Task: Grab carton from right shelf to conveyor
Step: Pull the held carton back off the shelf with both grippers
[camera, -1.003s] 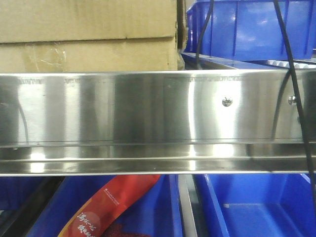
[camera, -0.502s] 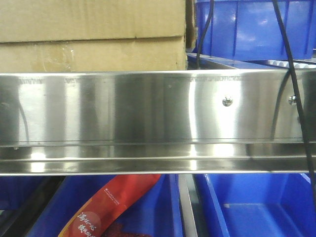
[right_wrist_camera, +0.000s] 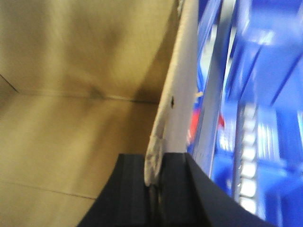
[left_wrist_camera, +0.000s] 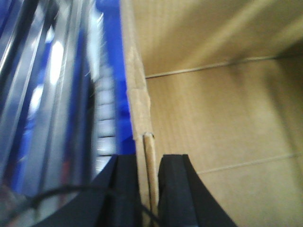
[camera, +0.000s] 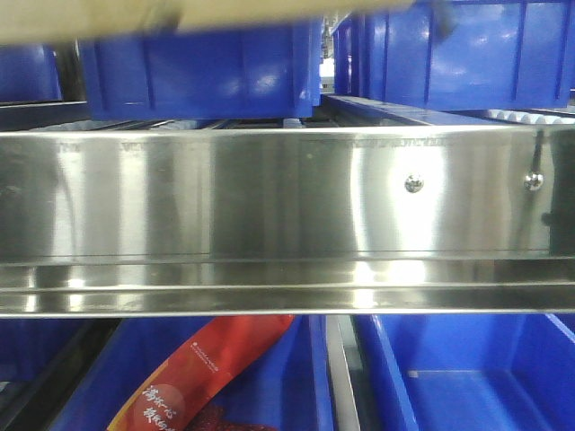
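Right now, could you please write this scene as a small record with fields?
held object: plain brown cardboard carton, blurred lower edge at top of front view
left gripper: shut on a carton wall
right gripper: shut on a carton wall
shelf front: shiny stainless-steel rail, blue plastic bins behind
below rail: red printed packet

This looks like a warehouse or stockroom picking area rather than a home or an office. The shelf (camera: 180,287) in front of me is an industrial flow rack. It has a broad stainless-steel front rail (camera: 269,197) with two screw heads (camera: 413,183), and roller tracks (left_wrist_camera: 106,113) run back behind it. Blue plastic bins (camera: 198,67) stand in rows on the level above and the level below. One lower bin holds a red printed packet (camera: 211,373). A plain brown corrugated carton (left_wrist_camera: 218,118) adds to the storeroom look.
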`<action>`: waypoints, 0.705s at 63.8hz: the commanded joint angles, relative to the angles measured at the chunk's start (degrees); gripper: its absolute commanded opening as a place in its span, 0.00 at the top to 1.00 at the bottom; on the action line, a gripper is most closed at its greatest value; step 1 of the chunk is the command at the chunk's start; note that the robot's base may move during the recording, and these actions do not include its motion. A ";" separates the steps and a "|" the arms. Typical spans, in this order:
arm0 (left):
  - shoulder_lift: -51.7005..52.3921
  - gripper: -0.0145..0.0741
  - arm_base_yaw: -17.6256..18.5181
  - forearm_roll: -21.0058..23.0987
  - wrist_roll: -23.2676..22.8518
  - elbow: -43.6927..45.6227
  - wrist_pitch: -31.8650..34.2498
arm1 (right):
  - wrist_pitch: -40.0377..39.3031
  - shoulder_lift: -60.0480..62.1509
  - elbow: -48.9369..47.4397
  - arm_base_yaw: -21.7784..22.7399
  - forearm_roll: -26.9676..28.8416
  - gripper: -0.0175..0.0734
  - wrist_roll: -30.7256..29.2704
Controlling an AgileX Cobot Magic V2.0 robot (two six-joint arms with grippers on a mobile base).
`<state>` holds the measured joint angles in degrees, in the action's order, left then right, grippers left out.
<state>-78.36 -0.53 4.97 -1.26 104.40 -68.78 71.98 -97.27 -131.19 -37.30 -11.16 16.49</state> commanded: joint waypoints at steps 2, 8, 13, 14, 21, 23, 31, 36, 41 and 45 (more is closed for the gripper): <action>1.91 0.86 3.21 -1.54 -2.02 0.45 -1.19 | -2.01 5.32 4.25 0.19 -0.55 0.88 -0.85; 2.44 0.86 7.95 -3.16 -4.74 0.45 -1.19 | -2.01 9.56 10.82 0.19 -0.75 0.88 -0.85; 2.57 0.86 12.22 -6.04 -8.16 0.45 -1.19 | -2.01 13.69 16.88 0.19 -1.07 0.88 -0.85; 2.57 0.86 13.44 -6.80 -8.62 0.45 -1.19 | -2.01 14.39 17.79 0.19 -1.12 0.88 -0.85; 2.76 0.86 19.87 -10.72 -11.97 0.45 -1.19 | -2.01 19.41 23.81 0.19 -1.55 0.88 -0.85; 2.76 0.86 21.99 -12.20 -13.24 0.45 -1.19 | -2.01 20.87 25.47 0.19 -1.55 0.88 -0.85; 2.76 0.86 28.32 -18.87 -17.48 0.45 -1.19 | -2.01 24.62 29.97 0.19 -2.00 0.88 -0.85; 2.76 0.86 30.60 -20.14 -18.43 0.45 -1.19 | -2.01 25.28 31.28 0.19 -3.24 0.88 -0.85; 2.76 0.86 31.22 -20.14 -18.55 0.45 -1.19 | -2.01 25.16 31.66 0.19 -3.46 0.88 -0.85; 2.76 0.86 31.22 -20.14 -18.58 0.45 -1.19 | -2.01 24.96 31.83 0.19 -3.46 0.88 -0.85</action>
<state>-76.51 29.81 -15.91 -19.45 104.40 -72.73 72.44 -72.53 -99.69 -37.08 -15.19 16.49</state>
